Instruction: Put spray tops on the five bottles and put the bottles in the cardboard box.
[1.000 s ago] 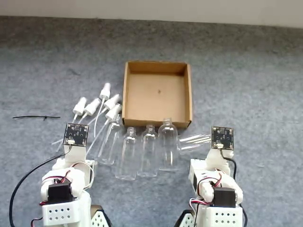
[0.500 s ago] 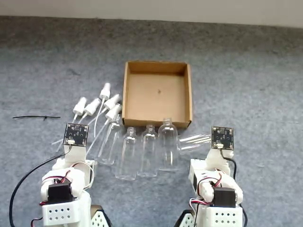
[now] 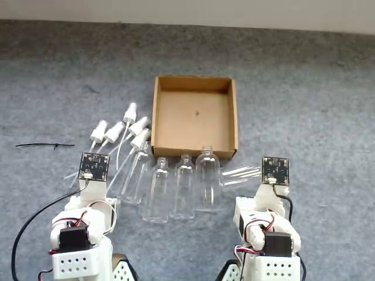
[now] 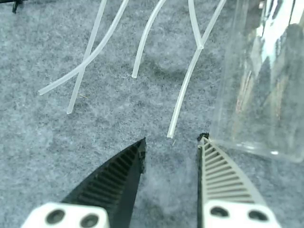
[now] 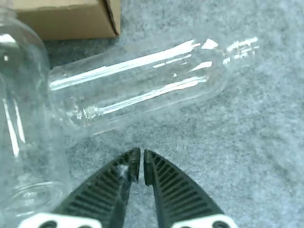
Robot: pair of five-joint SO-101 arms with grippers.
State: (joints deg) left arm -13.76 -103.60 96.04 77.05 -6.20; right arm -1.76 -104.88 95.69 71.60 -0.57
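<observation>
The empty cardboard box [image 3: 195,116] lies in the middle of the grey carpet. Several white spray tops [image 3: 126,132] with long tubes lie to its left. Clear bottles [image 3: 183,186] without tops lie side by side in front of the box, and one more [image 3: 240,174] lies crosswise at the right. My left gripper [image 4: 172,142] hangs open just above the carpet, close to the tube ends [image 4: 183,99] and beside a bottle [image 4: 261,80]. My right gripper [image 5: 141,154] is shut and holds nothing, just short of the crosswise bottle [image 5: 142,80].
A black cable tie [image 3: 45,145] lies on the carpet far left. Both arm bases [image 3: 82,240] [image 3: 266,240] stand at the near edge. The box corner [image 5: 66,19] and another bottle [image 5: 23,118] lie near the right gripper.
</observation>
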